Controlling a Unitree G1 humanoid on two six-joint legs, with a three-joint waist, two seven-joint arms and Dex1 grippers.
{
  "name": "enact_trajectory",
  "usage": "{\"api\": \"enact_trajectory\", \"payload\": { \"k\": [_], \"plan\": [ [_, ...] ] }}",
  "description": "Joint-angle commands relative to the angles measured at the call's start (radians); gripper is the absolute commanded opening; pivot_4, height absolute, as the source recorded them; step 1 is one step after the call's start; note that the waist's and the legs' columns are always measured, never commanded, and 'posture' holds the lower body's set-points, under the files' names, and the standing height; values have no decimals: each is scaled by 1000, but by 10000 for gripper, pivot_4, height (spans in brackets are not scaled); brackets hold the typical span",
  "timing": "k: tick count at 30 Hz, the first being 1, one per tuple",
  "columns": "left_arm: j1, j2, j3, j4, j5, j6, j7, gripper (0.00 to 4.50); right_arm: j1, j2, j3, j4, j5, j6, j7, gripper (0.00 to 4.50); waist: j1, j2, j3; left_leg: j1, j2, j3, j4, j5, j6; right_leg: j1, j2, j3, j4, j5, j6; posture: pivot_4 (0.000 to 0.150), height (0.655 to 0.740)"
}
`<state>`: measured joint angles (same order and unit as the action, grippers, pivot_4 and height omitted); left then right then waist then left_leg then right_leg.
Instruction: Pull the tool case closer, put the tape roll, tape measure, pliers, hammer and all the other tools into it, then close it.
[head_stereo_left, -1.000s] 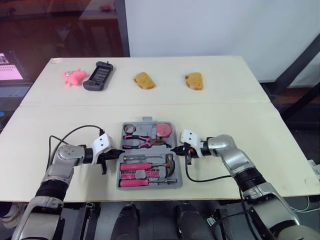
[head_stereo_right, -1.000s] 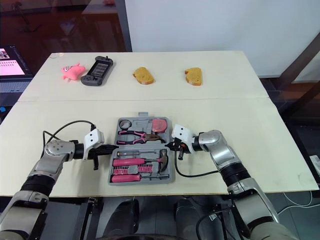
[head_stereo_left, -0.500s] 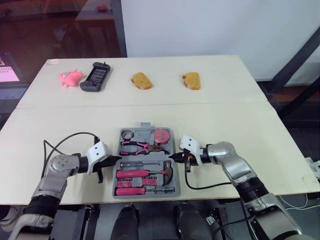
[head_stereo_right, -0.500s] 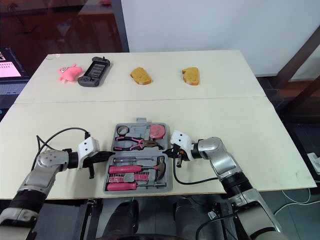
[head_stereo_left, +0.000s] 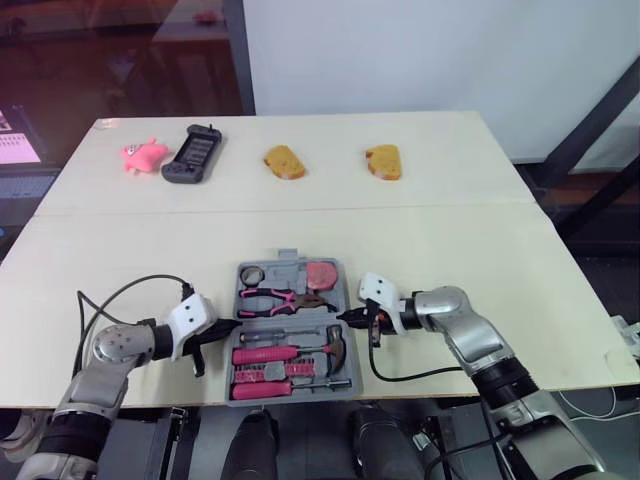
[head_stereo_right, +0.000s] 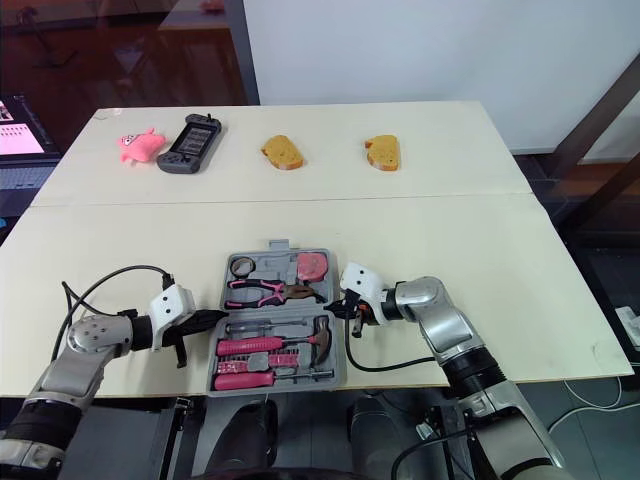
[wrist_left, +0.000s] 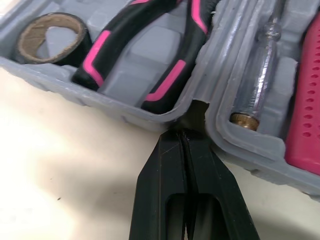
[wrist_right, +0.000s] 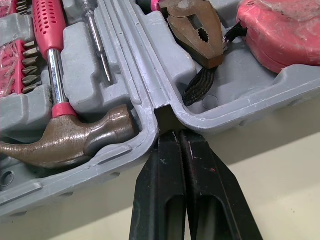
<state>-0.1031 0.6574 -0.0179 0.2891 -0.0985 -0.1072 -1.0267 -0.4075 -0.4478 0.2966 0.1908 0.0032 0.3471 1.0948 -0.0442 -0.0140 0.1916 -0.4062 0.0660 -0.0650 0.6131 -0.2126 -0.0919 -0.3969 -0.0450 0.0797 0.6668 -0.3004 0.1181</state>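
Squarely between left claw (head_stereo_left: 232, 324) and right claw (head_stereo_left: 343, 316) lies the tool case (head_stereo_left: 288, 268).

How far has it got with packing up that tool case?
Mostly packed: the tape roll, tape measure, pliers and hammer lie in the open case. In hand: the left claw and right claw, both shut, press against its two sides at the hinge, seemingly dragging it nearer. Left: closing it.

Far tabletop (head_stereo_left: 450, 160): pink toy (head_stereo_left: 143, 154), black handheld (head_stereo_left: 194, 153), bread slice (head_stereo_left: 284, 161), second slice (head_stereo_left: 385, 161).
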Motion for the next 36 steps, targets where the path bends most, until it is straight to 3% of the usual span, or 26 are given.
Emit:
{"api": "enact_trajectory", "payload": {
  "k": [1, 6, 9, 10, 12, 14, 18, 19, 31, 36],
  "plan": [
    [18, 47, 58, 40, 1, 12, 43, 548, 8, -55, -57, -2, 29, -26, 1, 1181, 0, 0, 0, 0, 0, 0, 0, 0, 0, 0, 0, 0, 0, 0, 0, 1500, 7400],
    [100, 64, 136, -64, -99, 25, 27, 548, 20, -128, -124, -35, 91, -10, 26, 1181, -4, 0, 0, 0, 0, 0, -1, 0, 0, -1, 0, 0, 0, 0, 0, 1500, 7400],
    [188, 63, 186, -228, -249, 93, -47, 548, 7, -122, -205, -110, 233, 122, 56, 1181, -2, -1, 1, -1, 0, 0, -1, 0, 0, -1, 0, 0, -1, 0, 0, 1500, 7400],
    [237, 69, 196, -318, -317, 143, -78, 185, -6, -119, -231, -128, 278, 169, 60, 3553, -2, -1, 1, -1, 1, 0, -1, 0, 0, -1, 0, 0, -1, 0, 0, 1500, 7400],
    [299, 78, 207, -432, -386, 205, -104, 0, -19, -121, -252, -145, 319, 218, 55, 10227, 0, -1, 1, -1, 0, 1, 0, 0, 0, -1, -1, 1, -1, 0, 0, 1500, 7400],
    [357, 79, 192, -527, -415, 255, -100, 0, -34, -120, -253, -133, 336, 251, 44, 20545, 2, -1, 1, -1, 0, 1, 0, 0, 0, 0, -1, 1, -2, 0, 0, 1500, 7400],
    [413, 52, 89, -649, -372, 301, -54, 0, -85, -70, -263, -60, 357, 278, -13, 41003, 0, -1, 1, -1, 0, 2, 0, 0, 0, 0, -1, 2, -3, -1, -1, 1500, 7400],
    [403, 47, 67, -640, -340, 300, -35, 0, -94, -61, -257, -46, 355, 281, -21, 44154, 1, -1, 1, -1, 0, 2, 0, 0, 0, -1, -1, 2, -3, -1, -1, 1500, 7400],
    [282, -11, -96, -503, -181, 330, 60, 0, -249, 52, -202, 261, 261, 267, -165, 44154, -1, 0, 1, -2, 0, 1, -1, 0, 0, -2, 0, 1, -2, 0, 0, 1500, 7400],
    [255, 1, -128, -494, -157, 365, 58, 0, -309, 110, -210, 371, 293, 343, -131, 44154, -1, 0, 1, -2, 0, 1, -1, 0, 0, -2, 0, 2, -2, 0, 0, 1500, 7400]
  ]
}}
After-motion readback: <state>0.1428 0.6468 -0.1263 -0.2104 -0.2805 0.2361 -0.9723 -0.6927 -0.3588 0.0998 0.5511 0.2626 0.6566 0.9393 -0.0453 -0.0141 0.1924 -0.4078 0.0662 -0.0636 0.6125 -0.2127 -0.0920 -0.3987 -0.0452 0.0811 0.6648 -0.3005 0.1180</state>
